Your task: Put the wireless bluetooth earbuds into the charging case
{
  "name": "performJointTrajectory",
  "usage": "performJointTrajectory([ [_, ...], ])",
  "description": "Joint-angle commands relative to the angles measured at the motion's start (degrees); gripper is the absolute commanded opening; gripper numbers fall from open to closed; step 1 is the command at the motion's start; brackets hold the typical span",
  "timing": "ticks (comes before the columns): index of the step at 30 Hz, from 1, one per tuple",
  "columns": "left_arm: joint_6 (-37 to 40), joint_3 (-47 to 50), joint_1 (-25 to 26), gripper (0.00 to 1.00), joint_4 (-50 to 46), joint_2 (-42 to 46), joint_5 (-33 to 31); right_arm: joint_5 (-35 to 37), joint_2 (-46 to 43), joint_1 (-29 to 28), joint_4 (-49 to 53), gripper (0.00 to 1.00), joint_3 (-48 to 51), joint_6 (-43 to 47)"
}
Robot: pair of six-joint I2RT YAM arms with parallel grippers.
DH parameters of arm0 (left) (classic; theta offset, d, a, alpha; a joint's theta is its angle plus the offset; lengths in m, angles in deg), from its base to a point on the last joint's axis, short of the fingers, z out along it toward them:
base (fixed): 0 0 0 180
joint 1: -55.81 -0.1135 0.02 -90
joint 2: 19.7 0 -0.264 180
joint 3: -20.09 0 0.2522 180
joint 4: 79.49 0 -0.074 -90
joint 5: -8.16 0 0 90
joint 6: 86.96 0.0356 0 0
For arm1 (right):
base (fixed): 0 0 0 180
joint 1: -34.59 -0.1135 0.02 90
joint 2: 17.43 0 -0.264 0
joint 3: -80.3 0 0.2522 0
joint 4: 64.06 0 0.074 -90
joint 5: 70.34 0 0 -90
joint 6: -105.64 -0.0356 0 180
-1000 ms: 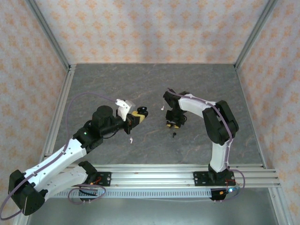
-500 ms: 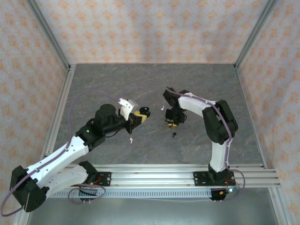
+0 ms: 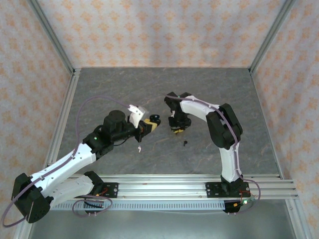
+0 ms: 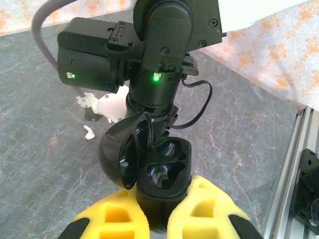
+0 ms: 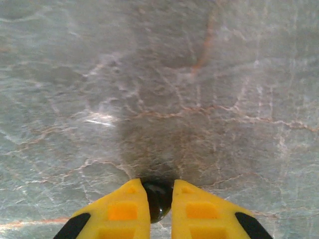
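Scanning top external: left gripper (image 3: 148,125) clenched on open charging case (image 3: 154,120); right gripper (image 3: 175,130) near it; loose black earbud (image 3: 185,143) on table (image 3: 239,99).
Left wrist: case sits tilted in grip, could pivot under push.
Right wrist: right gripper pinches second black earbud (image 5: 158,199) at very tips; may slip, twist, miss well.

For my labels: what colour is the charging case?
Black; the charging case shows best in left wrist view.

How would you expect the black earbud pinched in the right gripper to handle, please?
The black earbud looks glossy and rounded, so it may slip or twist in the right gripper. It is tiny beside the yellow fingers, so probably very light. Dropped, it might roll on the smooth table.
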Motion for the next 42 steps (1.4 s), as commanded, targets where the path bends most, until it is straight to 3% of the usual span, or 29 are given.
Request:
performJointTrajectory([
  [1, 1.11, -0.57, 0.35, 0.0, 2.15, -0.22, 0.29, 4.75, 2.04, -2.07, 6.26, 0.15, -1.3, 5.81],
  [13, 1.31, -1.11, 0.34, 0.0, 1.63, -0.13, 0.17, 1.86, -1.13, -2.32, 7.24, 0.36, -3.84, -1.46],
  [24, 0.53, 0.43, 0.34, 0.0, 0.52, 3.01, -0.8, -2.35, -3.8, 0.54, 5.14, 0.34, -2.1, -8.31],
  [42, -0.04, 1.38, 0.33, 0.0, 0.31, 4.61, -1.48, -3.21, 0.38, 1.1, 3.49, 0.32, -0.65, -8.02],
])
